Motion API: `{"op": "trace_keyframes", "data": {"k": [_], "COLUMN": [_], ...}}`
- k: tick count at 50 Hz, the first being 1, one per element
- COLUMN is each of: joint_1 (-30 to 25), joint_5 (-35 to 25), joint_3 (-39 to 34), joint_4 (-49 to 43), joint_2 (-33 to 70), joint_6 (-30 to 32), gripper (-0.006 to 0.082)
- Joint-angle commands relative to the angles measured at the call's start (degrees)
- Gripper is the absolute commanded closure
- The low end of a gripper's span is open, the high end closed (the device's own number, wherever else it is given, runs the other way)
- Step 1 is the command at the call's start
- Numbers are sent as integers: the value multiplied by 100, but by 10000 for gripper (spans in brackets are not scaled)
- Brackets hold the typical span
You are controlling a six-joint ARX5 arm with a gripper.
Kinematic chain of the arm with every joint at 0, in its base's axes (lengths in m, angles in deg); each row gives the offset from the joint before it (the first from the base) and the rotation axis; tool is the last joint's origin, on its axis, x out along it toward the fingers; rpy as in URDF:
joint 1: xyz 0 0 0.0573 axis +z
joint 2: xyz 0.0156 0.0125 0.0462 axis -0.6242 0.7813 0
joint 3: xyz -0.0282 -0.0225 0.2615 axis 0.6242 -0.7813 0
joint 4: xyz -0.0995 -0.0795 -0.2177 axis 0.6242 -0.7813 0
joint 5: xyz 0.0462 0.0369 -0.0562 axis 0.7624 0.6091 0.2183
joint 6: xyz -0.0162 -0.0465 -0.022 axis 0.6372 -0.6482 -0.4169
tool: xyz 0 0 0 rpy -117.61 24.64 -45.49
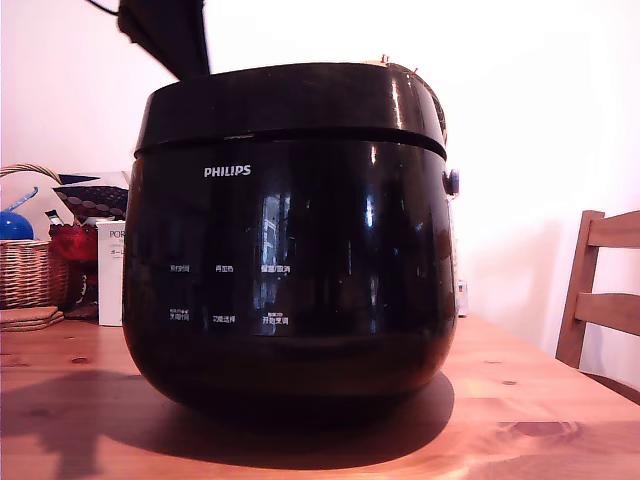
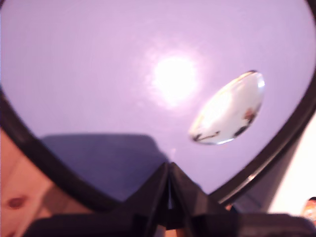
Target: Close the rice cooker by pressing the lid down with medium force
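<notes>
the rice cooker sits in the middle of the wooden table, filling most of the exterior view, its white "philips" lettering and small button labels facing the camera. the lid lies down on top of the body, with only a thin seam showing between them; it looks level and closed, though from this low angle i cannot tell whether it is latched. a dark part of the arm reaches down behind the lid at the exterior view's upper left.

in the wrist view the gripper is pressed tip-first against the lid's glossy top, which reflects a bright light and shows an oval silver inset. the two black fingers meet at their tips, clenched together with nothing between them.

on the exterior view's left, behind the cooker, stand a wicker basket, a white box and a red object. a wooden chair stands at the exterior view's right.
</notes>
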Motion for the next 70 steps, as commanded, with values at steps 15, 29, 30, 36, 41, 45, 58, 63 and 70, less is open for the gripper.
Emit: {"op": "trace_keyframes", "data": {"k": [15,29,30,36,41,45,58,63,70], "joint_1": [0,28,28,31,35,35,68,151,258], "joint_5": [42,190,192,195,238,236,103,105,105], "joint_3": [-894,-1412,-1412,-1412,-1412,-1412,-1410,-1410,-1410], "joint_4": [-55,214,269,442,752,953,1377,1838,2540], "joint_2": [188,181,179,184,184,184,83,-4,-186], "joint_6": [-92,210,210,205,210,214,210,114,-122], "gripper": [789,788,788,788,788,788,788,788,788]}}
